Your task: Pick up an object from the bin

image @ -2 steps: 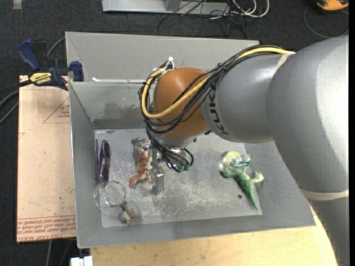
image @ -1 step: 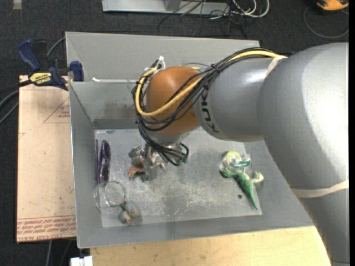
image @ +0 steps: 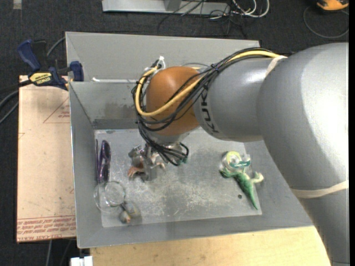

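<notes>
- Camera view from above: a grey metal bin [image: 82, 148], its floor read as a clock face with 12 o'clock at the far wall.
- A thick grey arm [image: 310, 121] comes in from 3 o'clock. It ends in a round orange cover [image: 169, 101] wrapped in black and yellow cables [image: 233, 57].
- Below the cover, the gripper [image: 148, 160] hangs low over the floor, between the centre and 9 o'clock. I cannot tell whether it is apart or together.
- A small brown-orange thing [image: 135, 173] lies at the gripper's tip, on its 8 o'clock side. I cannot tell whether they touch.
- A pair of dark purple glasses lies along the wall at 9 o'clock.
- A clear round cup [image: 111, 193] sits at 8 o'clock, with a small grey-brown lump [image: 126, 215] just beside it at 7 o'clock.
- A green toy lizard [image: 242, 176] lies at 3 o'clock, well apart from the gripper.
</notes>
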`<move>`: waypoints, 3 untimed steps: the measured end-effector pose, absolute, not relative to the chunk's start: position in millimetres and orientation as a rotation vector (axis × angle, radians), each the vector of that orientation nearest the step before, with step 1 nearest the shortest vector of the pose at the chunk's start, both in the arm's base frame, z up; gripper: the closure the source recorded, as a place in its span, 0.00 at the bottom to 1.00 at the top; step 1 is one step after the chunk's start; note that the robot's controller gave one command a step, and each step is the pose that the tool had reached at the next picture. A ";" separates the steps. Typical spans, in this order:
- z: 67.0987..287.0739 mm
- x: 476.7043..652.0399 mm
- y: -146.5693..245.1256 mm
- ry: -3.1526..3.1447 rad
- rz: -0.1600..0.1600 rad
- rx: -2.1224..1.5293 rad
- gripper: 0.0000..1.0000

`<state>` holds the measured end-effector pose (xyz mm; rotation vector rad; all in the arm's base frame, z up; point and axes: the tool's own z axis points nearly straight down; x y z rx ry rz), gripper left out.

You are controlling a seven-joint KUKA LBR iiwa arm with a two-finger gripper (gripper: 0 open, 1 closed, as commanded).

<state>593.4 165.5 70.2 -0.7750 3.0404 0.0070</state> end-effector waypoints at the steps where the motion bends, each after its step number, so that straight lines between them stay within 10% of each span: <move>1: 70.2 592.7 165.4 3.034 0.007 -0.797 1.00; 2: 73.1 586.3 163.0 3.014 0.010 -0.867 1.00; 3: 73.1 586.4 162.8 3.014 0.010 -0.866 0.00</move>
